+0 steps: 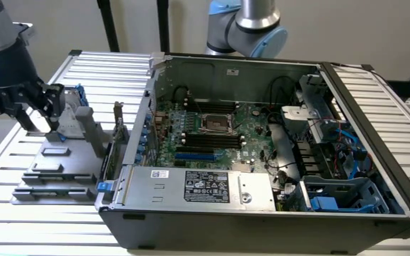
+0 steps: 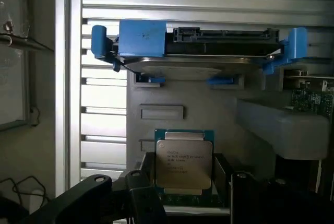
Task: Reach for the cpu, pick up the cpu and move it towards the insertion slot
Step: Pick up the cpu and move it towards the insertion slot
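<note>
Your end effector (image 1: 38, 118), fingers closed, holds the cpu (image 2: 183, 158) at the exterior view's left; keep your grip on its thin edges.

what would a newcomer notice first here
The big open grey computer case dominates the exterior view, the square metal-framed insertion slot on its green motherboard. At that view's left the black gripper hangs over a grey parts tray; the wrist view shows the small silvery square cpu near a blue-railed hard drive.
</note>
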{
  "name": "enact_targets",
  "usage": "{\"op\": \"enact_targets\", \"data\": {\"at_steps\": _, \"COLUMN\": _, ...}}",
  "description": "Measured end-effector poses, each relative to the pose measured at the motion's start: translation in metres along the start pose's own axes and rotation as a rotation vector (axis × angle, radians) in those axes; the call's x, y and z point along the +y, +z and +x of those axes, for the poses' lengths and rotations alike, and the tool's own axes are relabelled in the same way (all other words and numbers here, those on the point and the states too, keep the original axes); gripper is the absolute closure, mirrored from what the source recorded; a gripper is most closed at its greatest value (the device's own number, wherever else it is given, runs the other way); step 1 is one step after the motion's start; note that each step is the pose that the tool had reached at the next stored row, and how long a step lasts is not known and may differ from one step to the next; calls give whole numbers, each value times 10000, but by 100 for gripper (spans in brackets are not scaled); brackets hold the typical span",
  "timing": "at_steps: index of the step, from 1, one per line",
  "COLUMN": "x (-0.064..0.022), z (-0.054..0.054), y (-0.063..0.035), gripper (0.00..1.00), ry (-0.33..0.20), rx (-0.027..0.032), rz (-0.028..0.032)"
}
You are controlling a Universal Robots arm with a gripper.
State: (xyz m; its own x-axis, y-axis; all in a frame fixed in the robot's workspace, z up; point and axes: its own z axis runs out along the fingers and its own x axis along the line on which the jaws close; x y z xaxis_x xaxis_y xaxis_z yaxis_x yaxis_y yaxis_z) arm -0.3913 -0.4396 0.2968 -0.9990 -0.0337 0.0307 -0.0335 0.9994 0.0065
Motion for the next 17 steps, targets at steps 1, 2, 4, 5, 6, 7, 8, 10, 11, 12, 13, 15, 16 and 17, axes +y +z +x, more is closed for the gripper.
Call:
{"op": "enact_targets", "data": {"at_steps": 1, "x": -1, "z": -43, "y": -47, "gripper": 46, "ry": 1, "rx": 6, "rz": 0}}
{"op": "enact_targets", "data": {"at_steps": 2, "x": -3, "z": -87, "y": -93, "gripper": 46, "ry": 1, "rx": 11, "rz": 0}}
{"op": "enact_targets", "data": {"at_steps": 4, "x": -6, "z": -175, "y": -188, "gripper": 46, "ry": 0, "rx": 25, "rz": -2}}
{"op": "enact_targets", "data": {"at_steps": 5, "x": -7, "z": -220, "y": -235, "gripper": 46, "ry": 0, "rx": 28, "rz": -5}}
{"op": "enact_targets", "data": {"at_steps": 6, "x": -8, "z": -262, "y": -280, "gripper": 46, "ry": 0, "rx": 34, "rz": -9}}
{"op": "enact_targets", "data": {"at_steps": 7, "x": -9, "z": -306, "y": -326, "gripper": 46, "ry": 0, "rx": 39, "rz": -14}}
{"op": "enact_targets", "data": {"at_steps": 8, "x": -11, "z": -350, "y": -374, "gripper": 46, "ry": 0, "rx": 44, "rz": -21}}
{"op": "enact_targets", "data": {"at_steps": 10, "x": -14, "z": -439, "y": -469, "gripper": 46, "ry": 0, "rx": 59, "rz": -30}}
{"op": "enact_targets", "data": {"at_steps": 11, "x": -15, "z": -483, "y": -515, "gripper": 46, "ry": -1, "rx": 65, "rz": -36}}
{"op": "enact_targets", "data": {"at_steps": 12, "x": -16, "z": -526, "y": -560, "gripper": 46, "ry": 0, "rx": 73, "rz": -40}}
{"op": "enact_targets", "data": {"at_steps": 13, "x": -17, "z": -571, "y": -605, "gripper": 46, "ry": 0, "rx": 83, "rz": -45}}
{"op": "enact_targets", "data": {"at_steps": 15, "x": -19, "z": -662, "y": -675, "gripper": 46, "ry": -1, "rx": 98, "rz": -57}}
{"op": "enact_targets", "data": {"at_steps": 16, "x": -21, "z": -706, "y": -699, "gripper": 46, "ry": -1, "rx": 104, "rz": -61}}
{"op": "enact_targets", "data": {"at_steps": 17, "x": -22, "z": -752, "y": -720, "gripper": 46, "ry": -1, "rx": 109, "rz": -66}}
